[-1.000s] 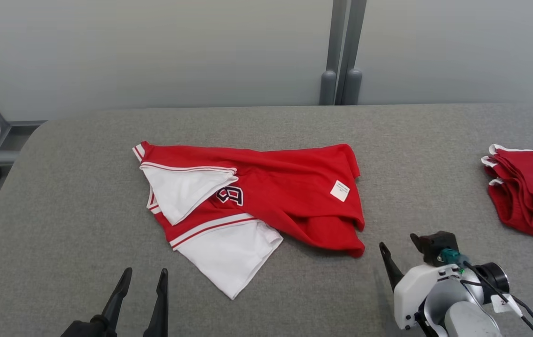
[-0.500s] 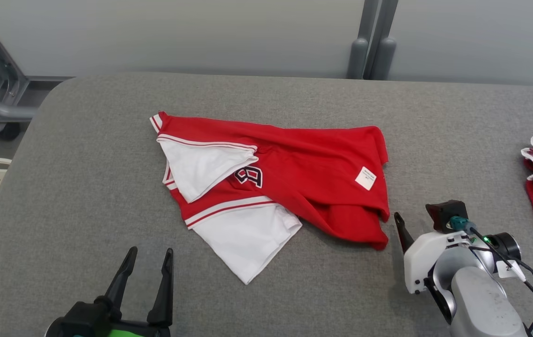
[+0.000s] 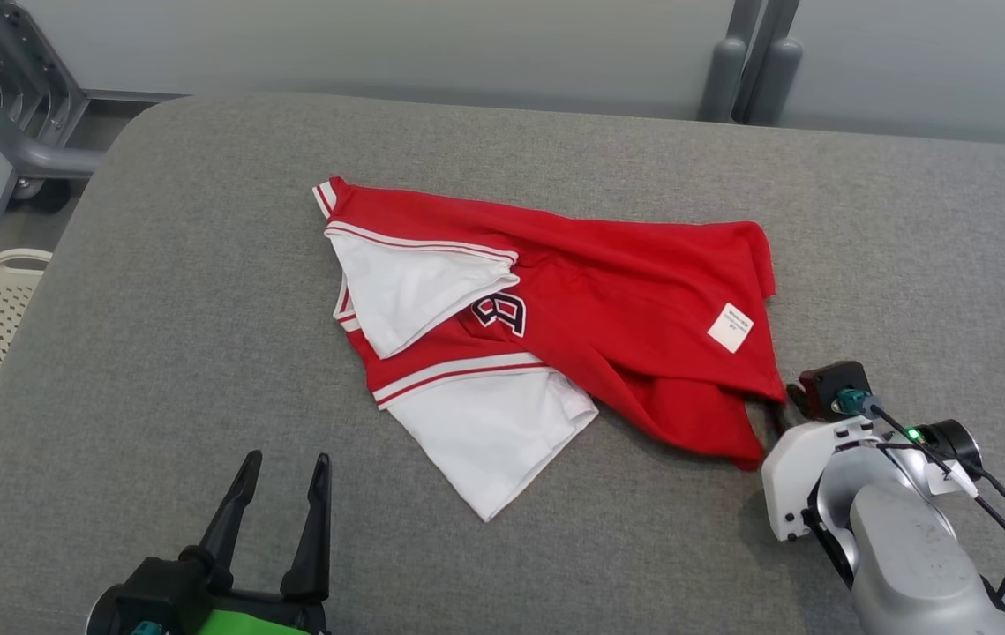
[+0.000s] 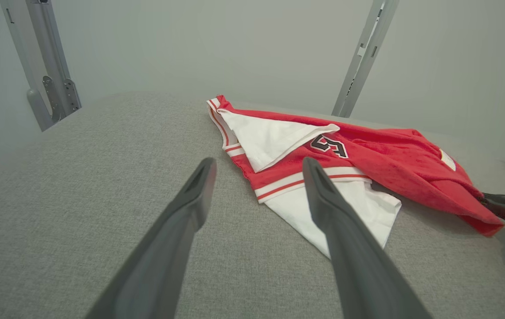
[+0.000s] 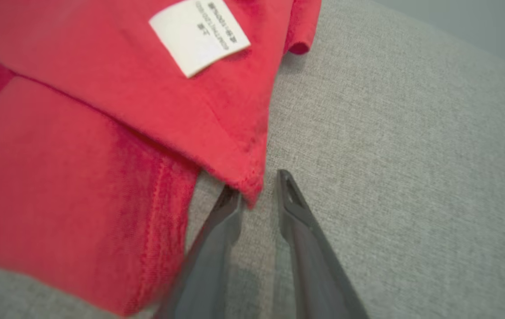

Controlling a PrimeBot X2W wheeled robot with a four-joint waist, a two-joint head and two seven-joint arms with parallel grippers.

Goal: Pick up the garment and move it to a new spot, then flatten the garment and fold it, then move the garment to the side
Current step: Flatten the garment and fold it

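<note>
The grey padded table (image 3: 158,309) gives plenty of bare room on every side, so a new spot is easy to find once the cloth is lifted. The garment (image 3: 643,300), a red and white shirt, lies crumpled near the middle of the table, its white parts folded over on the robot's left and its red body bunched on the right. The step in hand looks like the first pick-up, taken at the shirt's near right corner. The left gripper (image 3: 286,460) hangs low over the table, well apart from the shirt, its jaws wide apart and empty. It would do best to wait there, ready to take a second edge when the cloth rises. The right gripper (image 5: 256,186) is down at the table just beside the red hem. Its jaws stand a little apart, with the tip of the red corner (image 5: 243,173) between them and not squeezed as far as can be seen. To grip well it should push slightly further in, so more than the very tip sits between the fingers, then close firmly and lift straight up. Only the top fold seems to be within reach, so the layer beneath may drag. The white label (image 5: 199,37) lies just beyond and marks that fold.
</note>
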